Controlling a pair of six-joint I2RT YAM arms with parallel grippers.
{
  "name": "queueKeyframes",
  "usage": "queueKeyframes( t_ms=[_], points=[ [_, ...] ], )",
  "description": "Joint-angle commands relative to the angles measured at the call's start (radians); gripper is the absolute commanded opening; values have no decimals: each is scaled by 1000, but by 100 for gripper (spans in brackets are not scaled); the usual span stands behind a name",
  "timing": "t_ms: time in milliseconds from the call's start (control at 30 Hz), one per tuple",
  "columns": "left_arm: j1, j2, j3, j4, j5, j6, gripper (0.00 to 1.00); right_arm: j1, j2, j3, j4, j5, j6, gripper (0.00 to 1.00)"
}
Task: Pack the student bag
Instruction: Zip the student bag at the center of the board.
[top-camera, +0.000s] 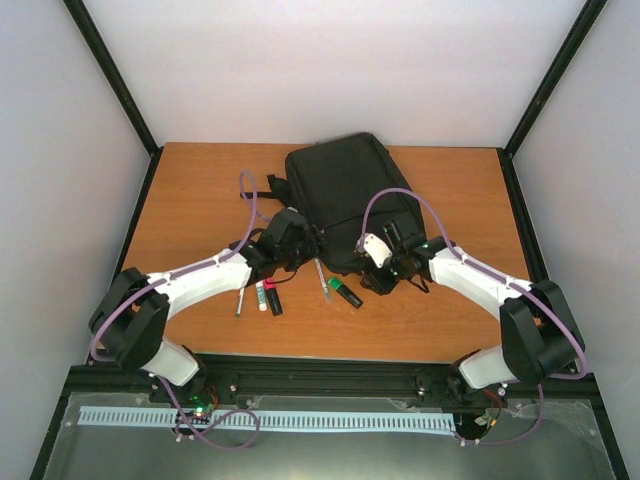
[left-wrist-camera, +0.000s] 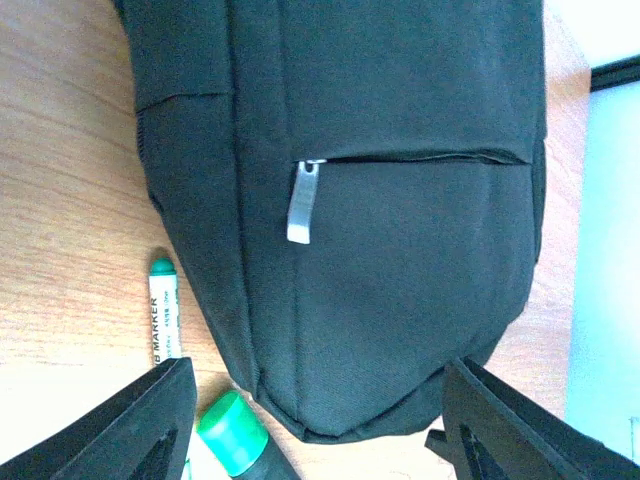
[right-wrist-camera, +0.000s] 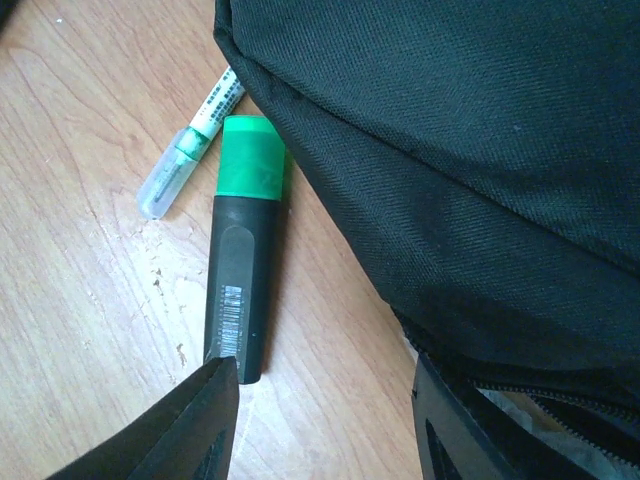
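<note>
Now flanking the near end of the student bag (top-camera: 345, 190) with left gripper (left-wrist-camera: 315, 430) and right gripper (right-wrist-camera: 320, 420), jaws apart and empty on both. Lies flat on the table (top-camera: 200, 190), long axis running near to far, just ahead of each, equally near.

place: robot lab cell, probably
walls: white panels (top-camera: 330, 60), black frame posts (top-camera: 112, 75)
bench: wooden table (top-camera: 200, 200), arms (top-camera: 200, 277) bolted on

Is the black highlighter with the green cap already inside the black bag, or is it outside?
Outside. The highlighter lies flat on the table, beside the edge of the student bag.
</note>
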Motion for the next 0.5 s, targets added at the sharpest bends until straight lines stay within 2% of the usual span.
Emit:
queueKeyframes(
  t_ms=[0,100,167,267,467],
  points=[
    [-6,29,28,0,-27,-153,68,8,18,-12,20,-9,7,50],
    [-7,61,47,-33,-11,-188,69,8,29,-15,58,18,29,54],
    [-8,84,56,-37,13,-206,73,8,26,-23,93,25,35,55],
    [-7,116,44,15,62,-253,75,8,31,-35,146,43,40,56],
    [-7,179,47,108,111,-308,64,8,77,-20,187,98,74,55]
  ],
)
